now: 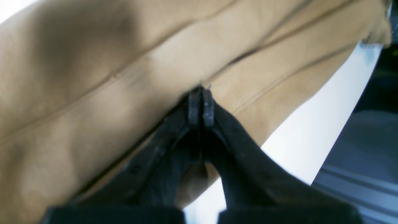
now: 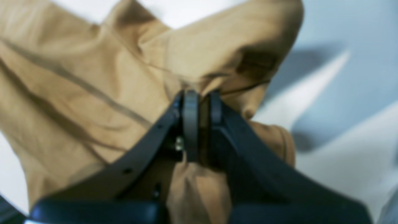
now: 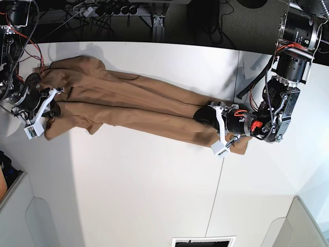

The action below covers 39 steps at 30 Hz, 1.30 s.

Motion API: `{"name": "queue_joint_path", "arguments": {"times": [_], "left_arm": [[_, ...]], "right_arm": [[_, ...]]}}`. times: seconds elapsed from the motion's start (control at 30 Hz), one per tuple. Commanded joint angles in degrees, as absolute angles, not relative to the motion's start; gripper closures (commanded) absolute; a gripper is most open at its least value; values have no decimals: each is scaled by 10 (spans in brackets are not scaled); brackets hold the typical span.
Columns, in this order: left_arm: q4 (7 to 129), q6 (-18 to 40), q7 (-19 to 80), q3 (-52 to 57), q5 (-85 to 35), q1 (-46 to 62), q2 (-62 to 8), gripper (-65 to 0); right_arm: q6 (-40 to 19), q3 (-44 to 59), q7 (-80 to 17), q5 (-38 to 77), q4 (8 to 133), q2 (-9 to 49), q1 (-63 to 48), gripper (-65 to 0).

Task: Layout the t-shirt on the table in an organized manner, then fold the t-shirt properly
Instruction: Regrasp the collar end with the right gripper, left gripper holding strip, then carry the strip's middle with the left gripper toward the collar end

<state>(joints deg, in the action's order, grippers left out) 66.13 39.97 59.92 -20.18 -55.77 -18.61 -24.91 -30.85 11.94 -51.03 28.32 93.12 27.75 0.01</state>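
On the white table (image 3: 154,195), both the left pincer (image 1: 201,105) and right pincer (image 2: 202,107) pinch the t-shirt (image 3: 133,105).

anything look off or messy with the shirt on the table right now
Yes. The t-shirt is not spread flat: it is stretched into a long, narrow, creased band across the table, bunched at both ends where the left pincer and right pincer pinch it. No tear or stain shows.

We see our left gripper (image 1: 201,107) pinched tight on the t-shirt (image 1: 124,77), tan folds filling nine to one o'clock, the table (image 1: 314,137) at four.
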Motion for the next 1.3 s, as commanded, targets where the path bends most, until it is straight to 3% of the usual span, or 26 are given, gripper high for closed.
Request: {"name": "queue_joint_path", "arguments": {"times": [0.0, 0.2, 0.3, 0.47, 0.73, 0.83, 1.03, 1.27], "left_arm": [[661, 400, 593, -198, -554, -200, -254, 0], [657, 400, 594, -198, -571, -200, -254, 0], [679, 400, 656, -198, -637, -200, -255, 0], [792, 400, 767, -198, -743, -196, -255, 0], [940, 400, 795, -224, -793, -141, -233, 0], [965, 400, 754, -276, -722, -106, -183, 0], [936, 400, 577, -369, -498, -87, -95, 0], [839, 400, 494, -383, -373, -88, -27, 0]], "right_arm": [[-311, 131, -500, 289, 954, 289, -8, 0], [-313, 147, -495, 289, 1002, 288, -72, 0], [-313, 147, -479, 287, 998, 289, -73, 0], [-313, 147, -460, 272, 972, 288, -66, 0], [-313, 147, -459, 275, 902, 287, -20, 0], [-313, 146, -458, 276, 877, 287, 5, 0], [-313, 145, -461, 286, 850, 287, 35, 0], [-313, 145, -470, 313, 849, 286, 41, 0]]}}
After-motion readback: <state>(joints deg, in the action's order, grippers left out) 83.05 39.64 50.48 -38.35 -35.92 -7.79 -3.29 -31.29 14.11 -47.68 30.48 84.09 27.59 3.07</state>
